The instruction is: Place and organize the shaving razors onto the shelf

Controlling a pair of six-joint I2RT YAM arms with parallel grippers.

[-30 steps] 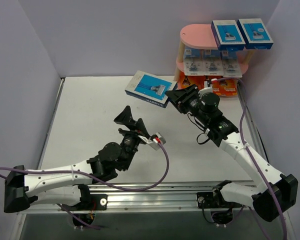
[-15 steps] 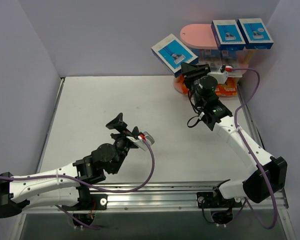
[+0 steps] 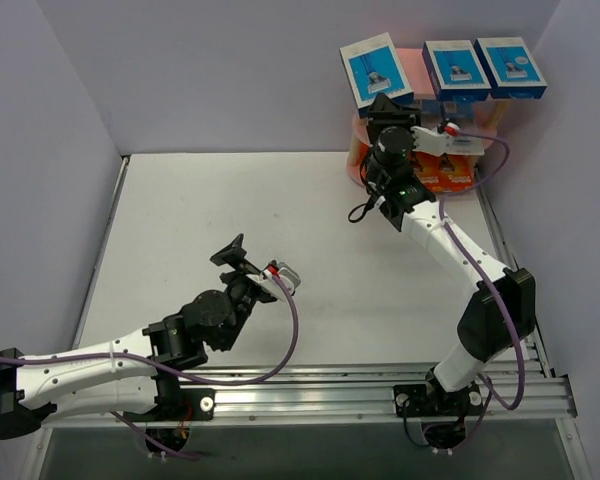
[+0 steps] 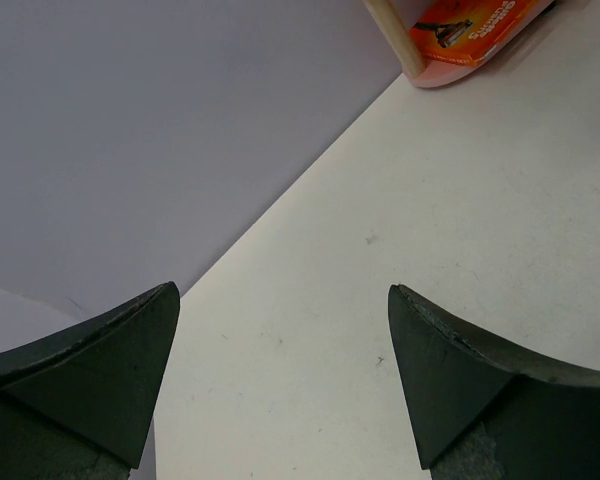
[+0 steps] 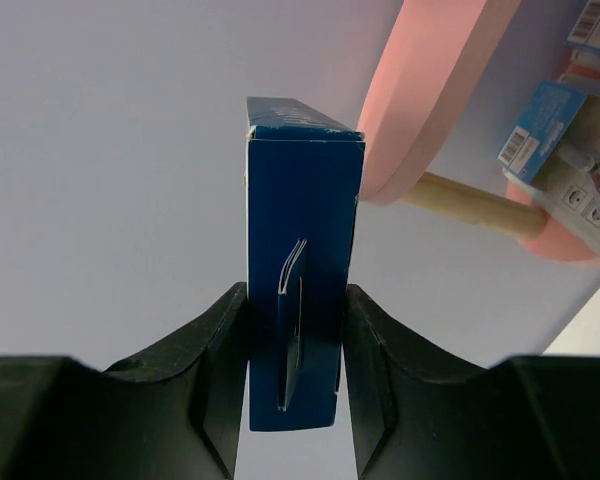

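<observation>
The pink three-tier shelf [image 3: 416, 68] stands at the back right. Two blue razor boxes [image 3: 458, 66] [image 3: 510, 66] lie on its top board. White-blue blister cards [image 3: 462, 110] sit on the middle tier and orange boxes [image 3: 446, 176] on the bottom tier. My right gripper [image 3: 385, 103] is shut on a third blue razor box [image 3: 377, 70], held in the air at the top board's left end; in the right wrist view the box [image 5: 300, 260] stands edge-on between the fingers [image 5: 212, 390], beside the pink board [image 5: 432, 90]. My left gripper [image 3: 232, 252] is open and empty over the table.
Purple-grey walls close in the left, back and right sides of the white table [image 3: 210, 220]. In the left wrist view an orange box [image 4: 470, 25] on the shelf's bottom tier and a wooden post [image 4: 395, 40] show at the top.
My right arm has lifted the blue box from mid-table height up and right to the left end of the shelf's top board. My left arm has drawn back a little toward the front left.
</observation>
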